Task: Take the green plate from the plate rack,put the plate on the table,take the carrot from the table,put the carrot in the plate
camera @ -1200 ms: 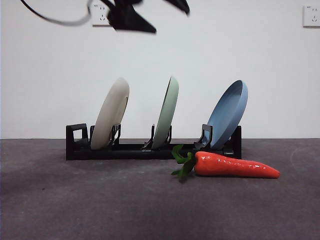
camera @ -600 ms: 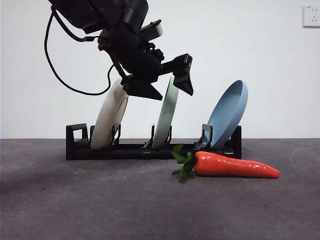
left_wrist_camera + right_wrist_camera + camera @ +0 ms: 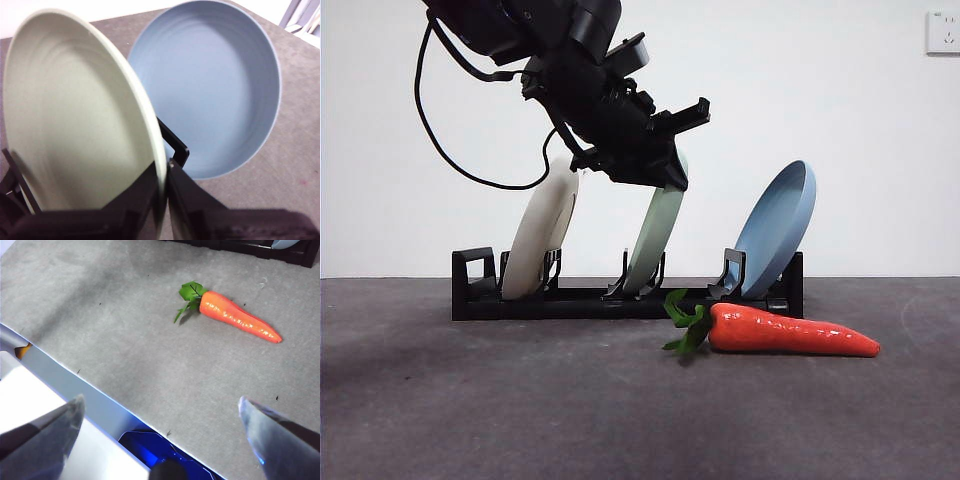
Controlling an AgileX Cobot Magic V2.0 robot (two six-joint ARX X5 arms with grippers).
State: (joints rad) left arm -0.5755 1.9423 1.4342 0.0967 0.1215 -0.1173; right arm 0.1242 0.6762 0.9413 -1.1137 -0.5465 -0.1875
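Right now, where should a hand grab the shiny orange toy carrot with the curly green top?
Grab the glossy orange toy carrot from straight above, across its thick part just behind the leaves. It lies flat on the dark grey table, pointed tip facing away from the leaves, and nothing touches it. The thin end looks likelier to slip out of a hand.

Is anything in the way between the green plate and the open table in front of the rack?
Only the carrot, lying just in front of the rack. The left hand pinches the green plate's rim; table beside the carrot looks bare.

cream plate (image 3: 542, 232), blue plate (image 3: 778, 230), wall sockets (image 3: 942, 32)
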